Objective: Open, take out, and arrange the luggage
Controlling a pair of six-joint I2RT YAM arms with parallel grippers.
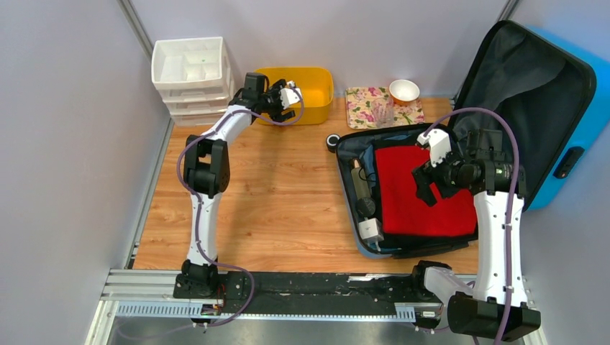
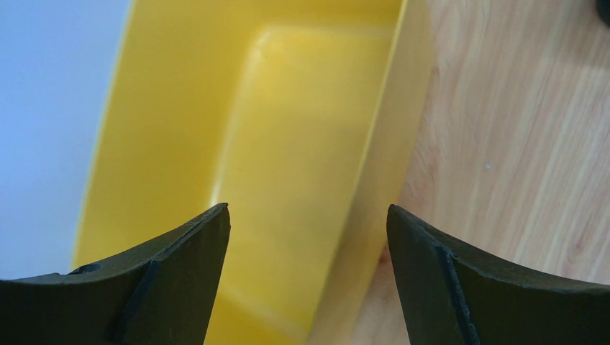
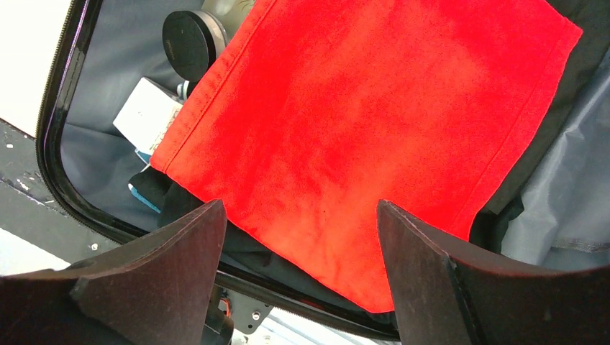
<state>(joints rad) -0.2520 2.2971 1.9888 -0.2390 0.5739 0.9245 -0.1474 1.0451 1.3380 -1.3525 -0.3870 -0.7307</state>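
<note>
Top external view: large glossy bright-blue hard-shell suitcase (image 1: 529,79) lies open at the right of the wooden counter (image 1: 280,187). Its grey-lined lid is propped up toward the right wall.

- Shell looks stiff, slick and bulky; probably best left where it lies.
- Flat folded red cloth (image 3: 374,122) fills the lower half. Likely soft and limp, so it would drape once lifted. I'd pinch it at the near folded edge.
- Black round lidded item (image 3: 188,39) and small white box (image 3: 147,108) sit along the cloth's side. Both look light and rigid.
- Right gripper (image 3: 300,208) hangs over the cloth, jaws wide, holding nothing.
- Left gripper (image 2: 308,212) hovers at the rim of the yellow plastic tub (image 2: 180,108) across the counter, spread wide and empty.
</note>
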